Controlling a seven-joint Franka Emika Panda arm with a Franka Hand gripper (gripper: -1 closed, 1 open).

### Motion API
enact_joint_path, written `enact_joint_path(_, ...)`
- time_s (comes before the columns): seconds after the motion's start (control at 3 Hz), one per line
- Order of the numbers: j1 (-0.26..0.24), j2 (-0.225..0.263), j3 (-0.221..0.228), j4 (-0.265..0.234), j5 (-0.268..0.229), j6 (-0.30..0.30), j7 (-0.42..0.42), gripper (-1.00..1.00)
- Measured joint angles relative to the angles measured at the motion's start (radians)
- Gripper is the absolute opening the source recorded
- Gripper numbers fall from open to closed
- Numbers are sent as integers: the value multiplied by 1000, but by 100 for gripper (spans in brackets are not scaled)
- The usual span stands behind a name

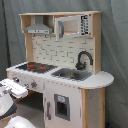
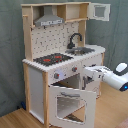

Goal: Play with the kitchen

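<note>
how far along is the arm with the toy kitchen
Done: the kitchen's oven door and microwave door already hang open in the second exterior view. In hand: the gripper sits at the stove's front, beside the knobs. Left: sink and faucet look untouched.

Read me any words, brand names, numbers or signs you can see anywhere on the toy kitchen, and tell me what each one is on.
No readable text in either exterior view.
Microwave cabinet: a light panel with dark marks beside the door, too blurred to read.
Knobs below the stovetop: no legible markings.
Hood, oven door and faucet: no lettering visible.
</note>
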Motion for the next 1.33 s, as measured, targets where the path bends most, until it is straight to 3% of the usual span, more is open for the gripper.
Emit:
enact_joint_path(0.33,-4,0,0,-34,0,93,-23,100)
enact_joint_path(0.67,-3,0,-8,-107,0,159,-37,100)
enact_joint_path(1.33,-160,0,-13,-45,0,268,-57,100)
